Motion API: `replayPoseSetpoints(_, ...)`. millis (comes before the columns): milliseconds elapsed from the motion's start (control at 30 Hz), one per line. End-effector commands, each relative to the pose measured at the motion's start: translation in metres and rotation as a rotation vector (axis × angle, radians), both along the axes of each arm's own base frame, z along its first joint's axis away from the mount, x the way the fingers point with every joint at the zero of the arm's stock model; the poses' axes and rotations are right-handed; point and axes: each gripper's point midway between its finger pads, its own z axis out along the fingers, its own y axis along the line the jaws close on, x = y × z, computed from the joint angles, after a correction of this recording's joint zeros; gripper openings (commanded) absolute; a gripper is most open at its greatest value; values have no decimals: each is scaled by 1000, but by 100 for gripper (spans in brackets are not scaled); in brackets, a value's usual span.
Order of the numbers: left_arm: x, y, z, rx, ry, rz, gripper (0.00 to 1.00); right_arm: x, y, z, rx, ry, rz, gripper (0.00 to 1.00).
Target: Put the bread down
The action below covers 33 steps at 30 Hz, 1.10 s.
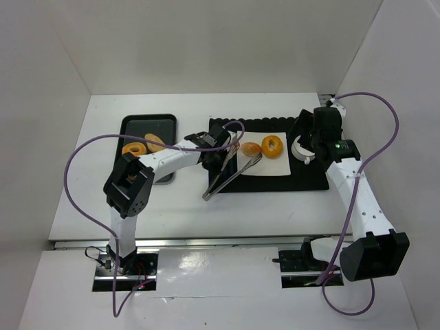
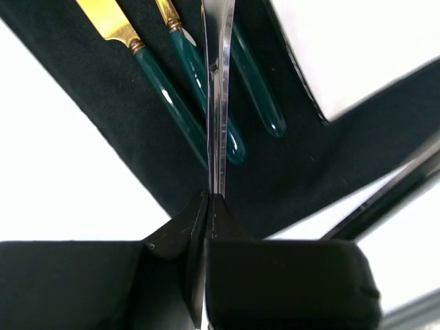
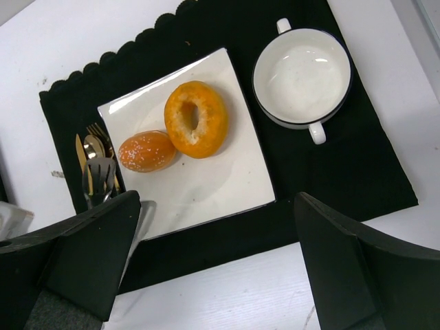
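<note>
Bread roll [image 3: 146, 151] on plate [image 3: 227, 185] (white, square) beside bagel [image 3: 196, 118]; left pincer [image 2: 208, 206] clamped on tongs [image 2: 217, 103]; right pincer [image 3: 220, 268] wide.

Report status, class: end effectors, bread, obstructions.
Left end effector shut on tongs. Right end effector open, above placemat. Round bun on plate beside bagel.

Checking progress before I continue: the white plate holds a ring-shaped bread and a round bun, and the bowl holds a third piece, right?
No: the bowl is empty, as the right wrist view shows. The white plate does hold the ring-shaped bread and the round bun.
</note>
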Motion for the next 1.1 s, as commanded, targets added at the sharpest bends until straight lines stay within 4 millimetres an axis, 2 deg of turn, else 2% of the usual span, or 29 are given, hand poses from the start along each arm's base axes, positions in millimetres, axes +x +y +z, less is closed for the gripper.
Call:
replayPoseSetpoints(0, 0, -1, 50, -59, -87, -41, 0, 7, -4, 12, -9, -45, -12, 100)
replayPoseSetpoints(67, 1, 4, 64, -57, -120, -27, 0, 7, -4, 12, -9, -45, -12, 100)
replayPoseSetpoints(167, 7, 25, 70, 8, -136, 28, 0, 7, -4, 12, -9, -45, -12, 100)
replayPoseSetpoints(333, 14, 68, 65, 73, -82, 203, 0, 8, -2, 12, 3, -46, -9, 100)
replayPoseSetpoints(367, 9, 79, 57, 96, -59, 228, 0, 8, -2, 12, 3, -46, -9, 100)
replayPoseSetpoints(500, -13, 95, 33, 124, 13, 284, 0, 5, -4, 11, -2, -48, -17, 100)
replayPoseSetpoints(600, -30, 106, 26, 123, 45, 356, 0, 5, -3, 11, 4, -47, -9, 100)
replayPoseSetpoints(700, -35, 118, 18, 159, 42, 426, 2, 5, -1, 11, 9, -47, -2, 100)
replayPoseSetpoints(767, -47, 128, 12, 210, 86, 450, 17, 4, 1, 14, 15, -56, 6, 100)
replayPoseSetpoints(800, -45, 130, 15, 230, 82, 456, 31, 4, 1, 14, 15, -56, 6, 100)
replayPoseSetpoints(833, -44, 134, 20, 244, 68, 477, 58, 4, 1, 14, 15, -56, 6, 100)
replayPoseSetpoints(900, -42, 135, 37, 228, 41, 483, 77, 4, 1, 14, 15, -56, 6, 100)
replayPoseSetpoints(933, -41, 134, 53, 203, 12, 477, 88, 2, -2, 12, 5, -43, -7, 100)
replayPoseSetpoints(967, -39, 134, 59, 202, 4, 465, 88, 2, -4, 10, -3, -31, -17, 100)
replayPoseSetpoints(1000, -36, 132, 77, 166, -30, 468, 96, 2, -9, 2, -17, -4, -46, 100)
replayPoseSetpoints(1067, -26, 126, 110, 118, -86, 459, 98, 0, -16, -3, -43, 46, -73, 100)
